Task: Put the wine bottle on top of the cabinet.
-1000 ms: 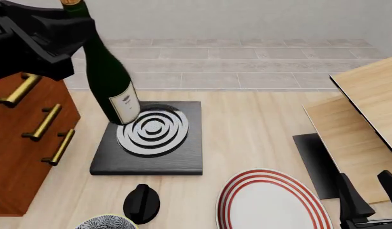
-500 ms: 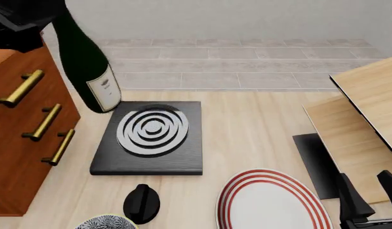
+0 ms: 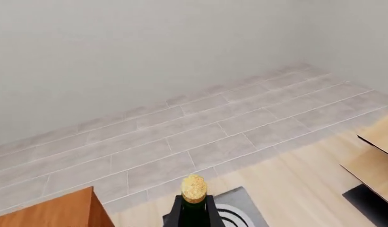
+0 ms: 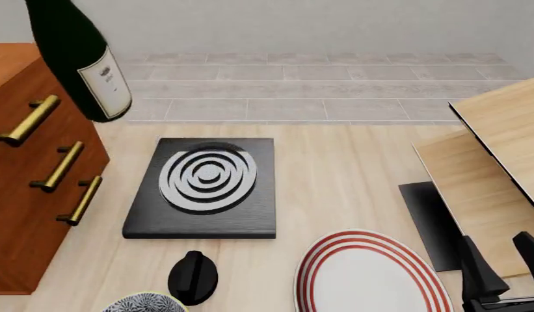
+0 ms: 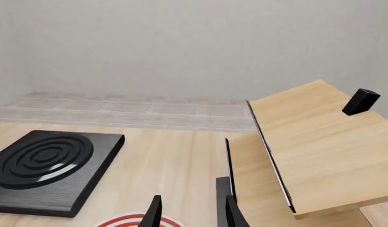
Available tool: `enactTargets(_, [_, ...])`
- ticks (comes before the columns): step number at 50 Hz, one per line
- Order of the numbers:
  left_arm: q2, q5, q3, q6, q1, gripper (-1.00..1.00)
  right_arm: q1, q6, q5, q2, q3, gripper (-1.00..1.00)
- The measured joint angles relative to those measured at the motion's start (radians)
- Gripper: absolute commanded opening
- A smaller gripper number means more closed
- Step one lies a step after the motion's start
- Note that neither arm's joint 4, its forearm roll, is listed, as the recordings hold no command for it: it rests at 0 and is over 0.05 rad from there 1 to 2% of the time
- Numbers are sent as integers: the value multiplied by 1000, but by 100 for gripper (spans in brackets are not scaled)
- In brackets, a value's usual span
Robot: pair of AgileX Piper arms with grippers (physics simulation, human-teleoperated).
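A: Since the tall dark green glass wine bottle with the white label (image 4: 79,60) hangs in the air to the right of the reddish-brown wooden cabinet with brass bar handles (image 4: 28,188), what would make this step go well?

B: Carrying it over the cabinet's top before lowering, I'd say. Its base hangs to the right of the cabinet, out past the drawer fronts, and it leans, with the base towards the black square hob plate with silver rings (image 4: 204,186). It should be brought upright first, then set down well inside the top, so the base lands flat and can't tip off the edge.

A: And the left tool?

B: I can see it only in the left wrist view. In the front view the bottle runs off the upper edge and the arm is out of frame. The left wrist view shows the tan cork (image 3: 194,187) and the dark neck below it, with a dark finger on each side. The bottle is off every surface, so I judge the fingers hold it by the neck, and that view shows the grip.

A: The right tool (image 5: 190,212)?

B: Its two dark fingers stand apart with nothing between them, low over the pale wooden desk (image 4: 336,175) near the red-striped white plate (image 4: 371,273), well away from the bottle.
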Motion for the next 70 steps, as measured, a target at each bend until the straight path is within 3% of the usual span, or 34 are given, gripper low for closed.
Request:
enactTargets(34, [139,42,-216,-19,279,-100,1,-4,-1,2,0,100])
enactTargets(70, [336,23,-372,-44,606,-100,-1,-7,-1,2,0,100])
